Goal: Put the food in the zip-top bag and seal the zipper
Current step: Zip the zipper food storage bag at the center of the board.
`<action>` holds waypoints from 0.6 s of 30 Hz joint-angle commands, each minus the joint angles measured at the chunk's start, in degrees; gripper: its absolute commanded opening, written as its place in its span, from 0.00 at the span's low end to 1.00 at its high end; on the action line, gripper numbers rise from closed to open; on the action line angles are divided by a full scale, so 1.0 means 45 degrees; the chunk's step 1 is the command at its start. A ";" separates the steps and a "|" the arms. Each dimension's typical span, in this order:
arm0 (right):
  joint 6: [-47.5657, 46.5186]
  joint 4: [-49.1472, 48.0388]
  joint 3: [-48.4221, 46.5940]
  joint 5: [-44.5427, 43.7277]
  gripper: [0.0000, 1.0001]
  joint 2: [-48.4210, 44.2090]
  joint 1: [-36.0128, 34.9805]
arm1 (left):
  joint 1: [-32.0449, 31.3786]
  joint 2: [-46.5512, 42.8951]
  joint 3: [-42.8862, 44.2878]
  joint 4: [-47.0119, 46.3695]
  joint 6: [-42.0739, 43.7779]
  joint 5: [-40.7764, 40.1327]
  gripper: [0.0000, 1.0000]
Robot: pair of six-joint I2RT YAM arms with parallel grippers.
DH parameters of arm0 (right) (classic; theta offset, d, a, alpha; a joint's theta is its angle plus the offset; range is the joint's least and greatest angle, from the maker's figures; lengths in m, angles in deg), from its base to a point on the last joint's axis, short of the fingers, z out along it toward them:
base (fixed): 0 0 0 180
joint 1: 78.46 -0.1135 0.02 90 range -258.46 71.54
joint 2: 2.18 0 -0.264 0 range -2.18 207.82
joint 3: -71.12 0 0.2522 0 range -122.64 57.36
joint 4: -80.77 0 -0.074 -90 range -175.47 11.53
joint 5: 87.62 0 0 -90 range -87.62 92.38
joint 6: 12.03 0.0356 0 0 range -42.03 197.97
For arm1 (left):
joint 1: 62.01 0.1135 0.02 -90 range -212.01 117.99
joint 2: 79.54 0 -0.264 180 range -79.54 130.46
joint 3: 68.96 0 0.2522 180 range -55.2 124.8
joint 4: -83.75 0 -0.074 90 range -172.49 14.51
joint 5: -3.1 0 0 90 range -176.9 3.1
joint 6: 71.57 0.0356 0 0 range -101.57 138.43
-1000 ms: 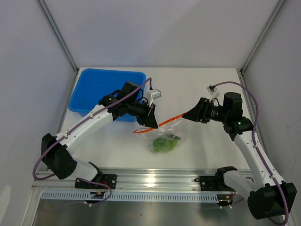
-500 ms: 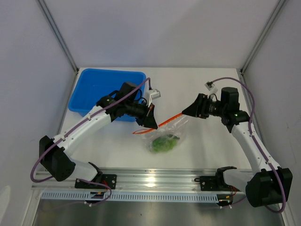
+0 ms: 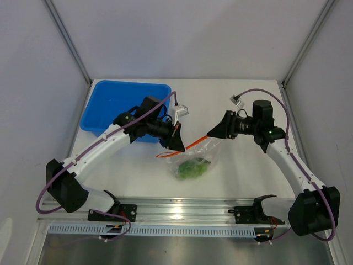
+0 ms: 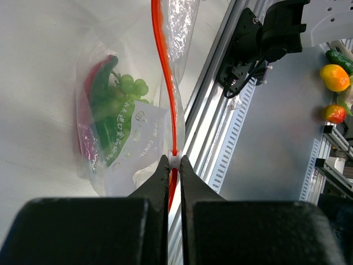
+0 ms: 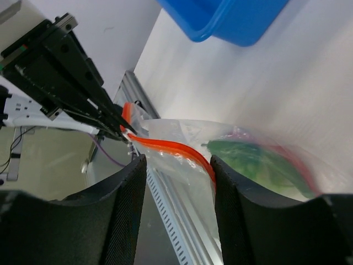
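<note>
The zip-top bag (image 3: 199, 156) is held up by its zipper above the white table between the arms, with the food (image 3: 191, 169) inside it. In the left wrist view the green grapes (image 4: 130, 88), a red piece (image 4: 91, 77) and a dark-green piece (image 4: 102, 96) show through the plastic. The zipper (image 3: 193, 144) runs as an orange strip along the bag's mouth. My left gripper (image 3: 177, 146) is shut on the zipper's white slider (image 4: 174, 160). My right gripper (image 3: 212, 134) is open at the bag's right end, and the zipper (image 5: 172, 148) passes between its pads (image 5: 124, 210).
A blue tub (image 3: 124, 107) stands at the back left, just behind the left arm. An aluminium rail (image 3: 187, 210) runs along the near table edge. Toy fruit (image 4: 335, 77) lies off the table, beyond the rail.
My right gripper has moved left to the bag's right end and now straddles the zipper. The left gripper has stayed shut on the slider, almost in place.
</note>
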 commanded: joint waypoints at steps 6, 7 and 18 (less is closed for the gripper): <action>-0.0457 -0.0503 0.0076 0.1233 0.51 0.0531 -0.0758 | 0.0071 -0.0221 0.0010 -0.0276 -0.0023 0.0412 0.01; -0.0632 -0.0347 0.0095 0.1234 0.50 0.0551 -0.0739 | 0.0071 -0.0221 0.0011 -0.0257 -0.0024 0.0393 0.01; -0.0828 -0.0054 0.0115 0.1195 0.34 0.0824 -0.0875 | 0.0090 -0.0143 0.0011 -0.0218 -0.0160 0.0256 0.01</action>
